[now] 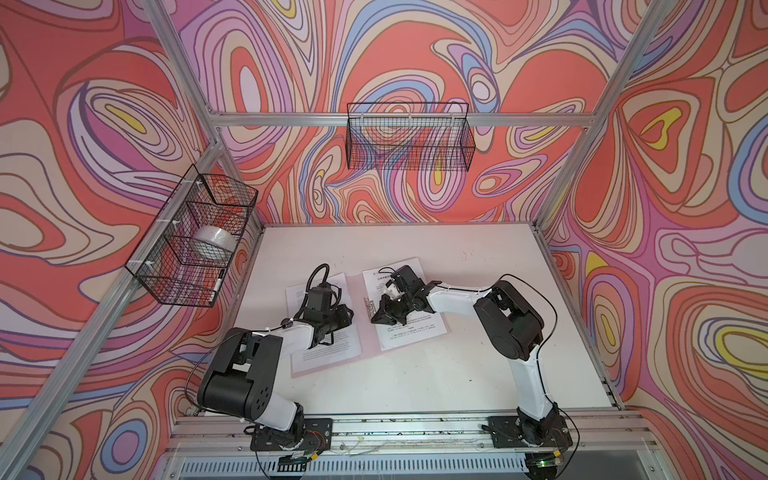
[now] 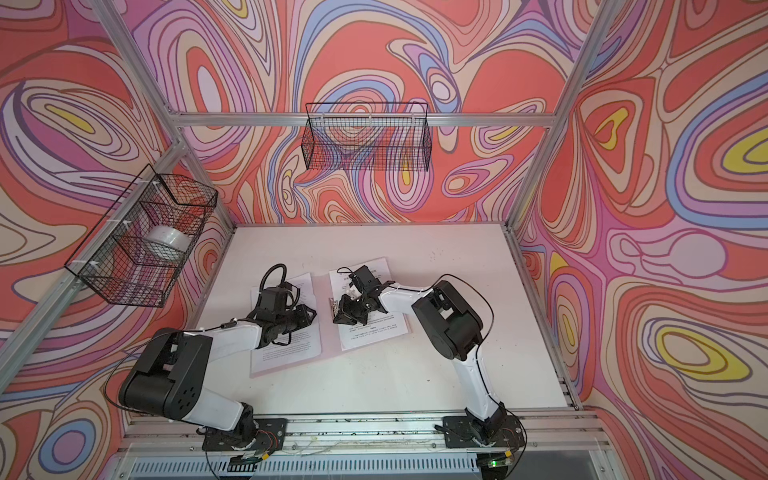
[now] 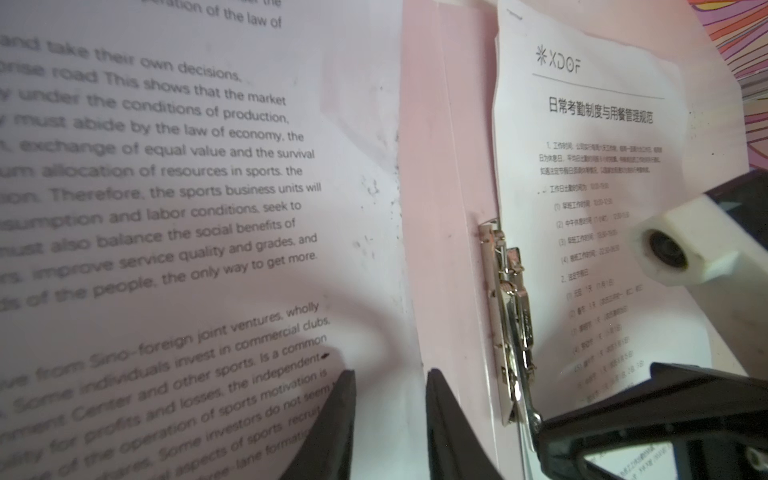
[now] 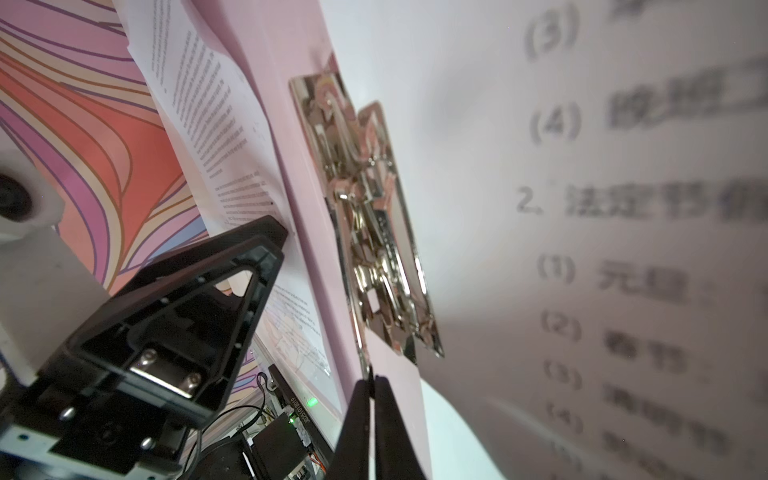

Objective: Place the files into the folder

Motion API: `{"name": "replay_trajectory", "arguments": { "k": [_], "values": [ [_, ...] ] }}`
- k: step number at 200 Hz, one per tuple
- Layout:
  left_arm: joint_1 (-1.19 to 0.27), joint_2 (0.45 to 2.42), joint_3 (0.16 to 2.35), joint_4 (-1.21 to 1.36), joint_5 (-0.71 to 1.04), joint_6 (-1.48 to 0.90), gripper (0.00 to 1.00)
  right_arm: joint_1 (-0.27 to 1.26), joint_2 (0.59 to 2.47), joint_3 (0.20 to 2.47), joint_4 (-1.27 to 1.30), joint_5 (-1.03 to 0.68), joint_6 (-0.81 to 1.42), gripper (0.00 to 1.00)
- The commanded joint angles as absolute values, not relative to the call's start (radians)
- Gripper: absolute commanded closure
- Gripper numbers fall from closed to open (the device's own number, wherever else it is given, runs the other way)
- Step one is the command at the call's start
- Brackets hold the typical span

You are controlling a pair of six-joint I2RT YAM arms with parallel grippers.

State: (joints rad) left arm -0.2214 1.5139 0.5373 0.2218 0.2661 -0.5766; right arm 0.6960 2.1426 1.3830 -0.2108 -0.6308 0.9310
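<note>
Right wrist view: my right gripper (image 4: 371, 380) clenched at the tip of the metal clip (image 4: 374, 228) in the open folder (image 4: 299, 62) on the worktop (image 1: 415, 382), my left gripper (image 3: 390, 374) part-open, empty, over the loose files (image 4: 208, 124) lying on it; a slip could let the clip spring back, skewing sheets.

left arm (image 1: 299, 332) covers the middle of the english sheet (image 1: 328, 353) from above, and the list sheet (image 4: 623, 249) print blurs up close
</note>
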Motion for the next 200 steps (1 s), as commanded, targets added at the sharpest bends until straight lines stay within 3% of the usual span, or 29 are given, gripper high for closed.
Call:
{"name": "replay_trajectory", "arguments": {
  "k": [1,138,200],
  "values": [
    [-0.216,1.534,0.554,0.177,0.271,-0.568,0.69,0.684,2.223,1.373,-0.399,-0.417,0.86,1.0],
    [-0.218,1.596,0.623,0.094,0.235,-0.577,0.72,0.65,2.303,1.336,-0.414,-0.385,0.799,1.0],
    [-0.222,1.625,0.653,0.058,0.226,-0.574,0.74,0.603,2.261,1.298,-0.334,-0.47,0.815,1.0]
  ]
}}
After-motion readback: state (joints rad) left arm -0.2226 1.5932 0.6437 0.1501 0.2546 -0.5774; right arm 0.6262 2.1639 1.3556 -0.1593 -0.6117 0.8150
